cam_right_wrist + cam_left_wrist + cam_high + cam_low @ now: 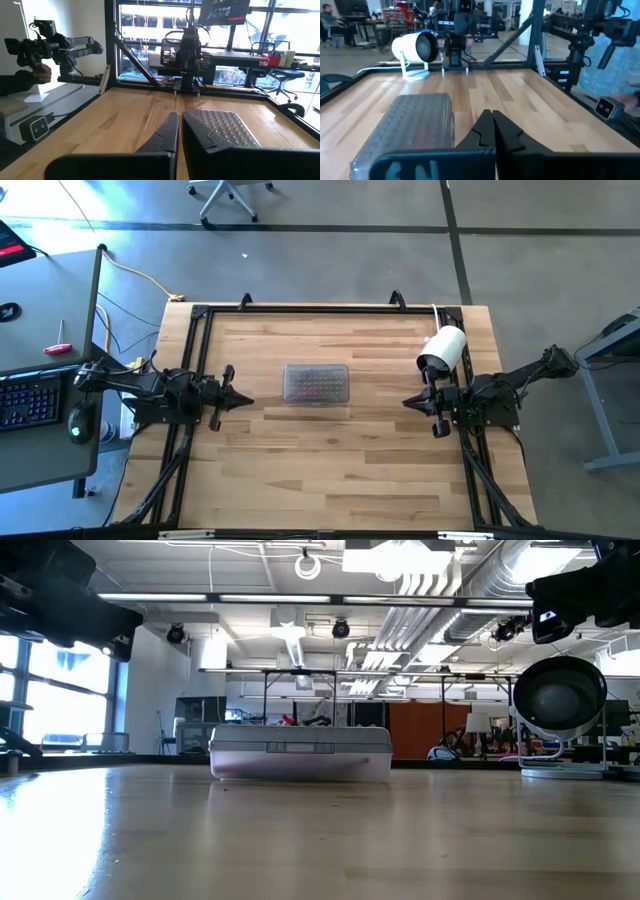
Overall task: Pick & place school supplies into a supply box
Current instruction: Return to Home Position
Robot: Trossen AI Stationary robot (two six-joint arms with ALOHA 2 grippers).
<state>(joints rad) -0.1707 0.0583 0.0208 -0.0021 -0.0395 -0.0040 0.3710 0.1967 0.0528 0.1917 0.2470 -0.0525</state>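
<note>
The supply box (316, 384) sits closed at the table's middle, its greyish textured lid down; faint colours of the school supplies show through the lid. It rests flat on the wood, seen as a low case in the low view (301, 752) and in both wrist views (412, 127) (227, 127). My left gripper (244, 401) hovers shut at the box's left, raised off the table. My right gripper (408, 401) hovers shut at the box's right, also raised. No loose pens or scissors lie outside the box.
A white cylindrical lamp (443, 349) stands on the table's far right part, near my right arm. A black frame (300, 309) borders the tabletop. A desk with a keyboard (30, 400) stands past the left edge. A person's hand (37, 75) shows beyond the table.
</note>
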